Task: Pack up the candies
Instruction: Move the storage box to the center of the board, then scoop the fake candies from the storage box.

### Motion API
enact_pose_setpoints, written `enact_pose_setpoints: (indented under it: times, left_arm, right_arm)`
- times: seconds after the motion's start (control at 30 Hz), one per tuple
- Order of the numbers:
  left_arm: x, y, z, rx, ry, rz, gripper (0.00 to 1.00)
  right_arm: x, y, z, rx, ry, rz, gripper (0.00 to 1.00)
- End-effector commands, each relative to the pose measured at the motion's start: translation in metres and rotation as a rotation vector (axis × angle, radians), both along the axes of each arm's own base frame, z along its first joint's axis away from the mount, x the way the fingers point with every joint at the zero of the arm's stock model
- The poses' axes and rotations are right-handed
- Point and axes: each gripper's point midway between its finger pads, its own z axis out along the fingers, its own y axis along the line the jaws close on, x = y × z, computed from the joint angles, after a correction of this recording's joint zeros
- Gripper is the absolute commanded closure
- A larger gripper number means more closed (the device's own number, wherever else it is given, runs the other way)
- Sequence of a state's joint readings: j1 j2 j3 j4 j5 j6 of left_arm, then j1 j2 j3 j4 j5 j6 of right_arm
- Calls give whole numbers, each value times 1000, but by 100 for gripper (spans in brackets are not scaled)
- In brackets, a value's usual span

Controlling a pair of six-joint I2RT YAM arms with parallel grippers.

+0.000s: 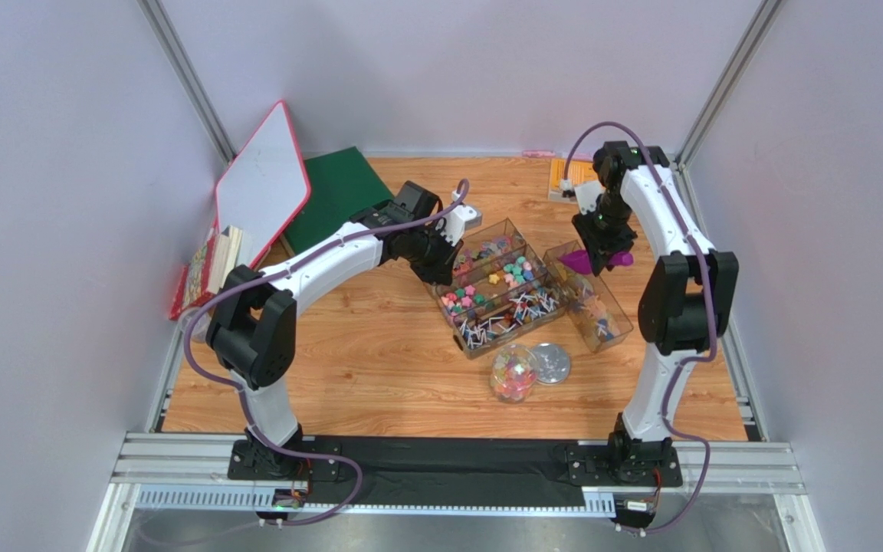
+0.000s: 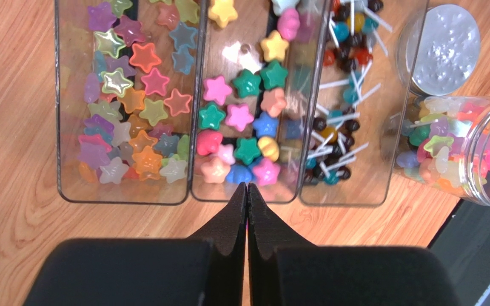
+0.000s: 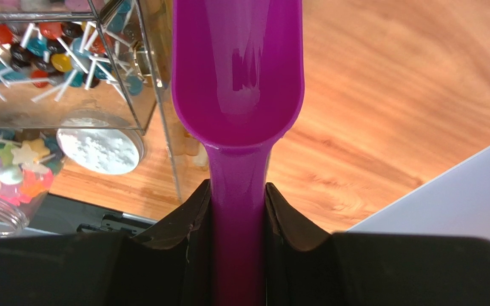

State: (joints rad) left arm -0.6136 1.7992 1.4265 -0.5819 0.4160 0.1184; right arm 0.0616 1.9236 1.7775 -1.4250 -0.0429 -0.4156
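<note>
Bare table (image 1: 354, 357) lies open at eight o'clock of the trays (image 1: 596, 301) of candies (image 1: 492, 288), whereas a jar (image 1: 512, 374) and lid (image 1: 550, 363) crowd their six o'clock edge and a tilted whiteboard (image 1: 262, 184) blocks ten o'clock.

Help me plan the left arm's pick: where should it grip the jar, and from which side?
Probably the clear wall just below the rim of the jar, coming from its left: it stands upright and open, the lid lies close on its right, the trays beyond it.

One purple scoop (image 3: 237, 83), one jar (image 2: 486, 193), one lid (image 2: 447, 48), dozens of candies (image 2: 239, 116)
</note>
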Motion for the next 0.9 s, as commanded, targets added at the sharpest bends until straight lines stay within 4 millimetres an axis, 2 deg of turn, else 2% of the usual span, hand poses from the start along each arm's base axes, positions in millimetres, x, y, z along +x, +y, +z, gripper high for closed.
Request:
enact_pose_setpoints:
  times: [0.0,0.03,0.07,0.1,0.13,0.2,0.27,0.4,0.43,0.47,0.5,0.57,0.6,0.7,0.73,0.77,0.87]
  left_arm:
    - [11,-4,25,-33,-76,3,100]
    - [13,-3,24,-29,-76,5,100]
    - [15,-3,24,-26,-77,8,100]
    - [17,-5,25,-27,-78,8,100]
    - [17,-4,24,-22,-71,8,100]
    - [20,-2,25,-19,-64,14,100]
    - [22,1,27,-20,-62,18,100]
    - [23,10,28,6,-73,28,91]
    - [23,13,27,17,-81,22,88]
    - [23,15,28,25,-89,23,79]
    - [22,19,25,46,-90,30,59]
    - [20,25,25,59,-94,35,45]
    - [20,30,21,75,-96,47,29]
    - [15,35,20,79,-100,55,20]
    - [14,36,20,79,-99,56,17]
    - [13,37,20,75,-95,57,10]
    - [10,36,20,68,-85,55,9]
  right_arm:
    - [41,-10,10,-40,-58,-6,100]
    - [48,-10,8,-41,-58,4,100]
    - [65,-15,18,-73,-111,8,100]
    - [71,-15,6,-77,-79,19,100]
    - [78,-17,8,-83,-94,23,100]
    - [87,-18,11,-95,-107,41,100]
    - [85,-23,18,-114,-114,79,100]
    - [61,-38,37,-178,-108,167,100]
    - [48,-43,43,-193,-101,177,100]
    - [42,-47,46,-207,-97,182,100]
    - [34,-50,49,-213,-83,192,100]
    - [18,-55,55,-217,-63,192,100]
    - [7,-58,57,-214,-30,196,100]
    - [-9,-62,63,-213,9,201,100]
    - [-15,-74,64,-210,28,171,100]
    - [-22,-76,63,-220,46,169,100]
    - [-44,-81,55,-244,118,204,100]
